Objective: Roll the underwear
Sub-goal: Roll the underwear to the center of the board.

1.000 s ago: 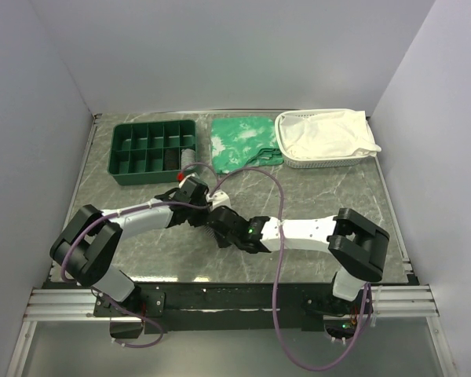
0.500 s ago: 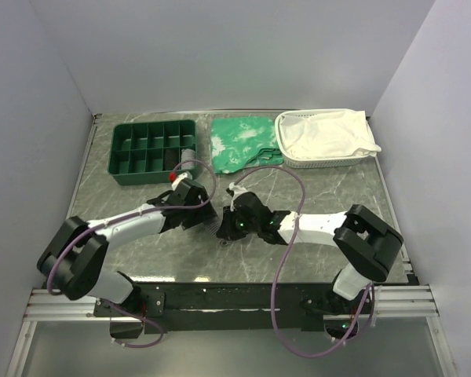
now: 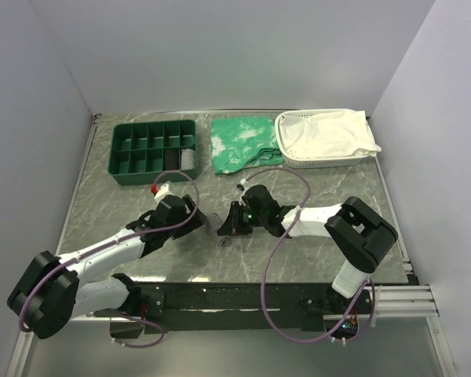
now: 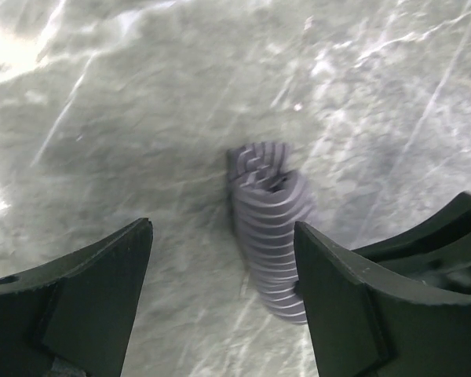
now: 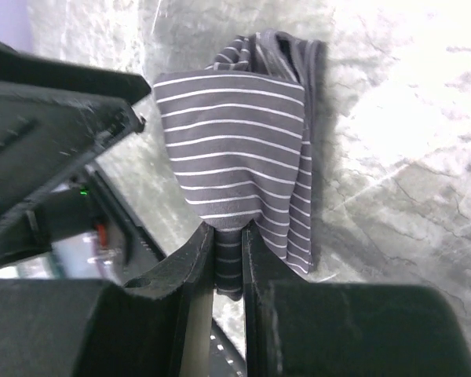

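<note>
- One rolled underwear [image 5: 235, 149] is seen lying on the marble bench [image 3: 337, 188], between the two arms.
- Its near edge is pinched by the narrow right end effector [image 5: 228, 259].
- The left end effector [image 4: 221, 232] is held wide, just beside the roll.

Your grey marble table [image 3: 361, 204] has a green divided tray [image 3: 114, 153] at the back left, a green patterned cloth [image 3: 239, 141] right beside it, and a white basket [image 3: 322, 164] back right. The rolled-up striped underwear [image 3: 213, 225] sits near the middle.
</note>
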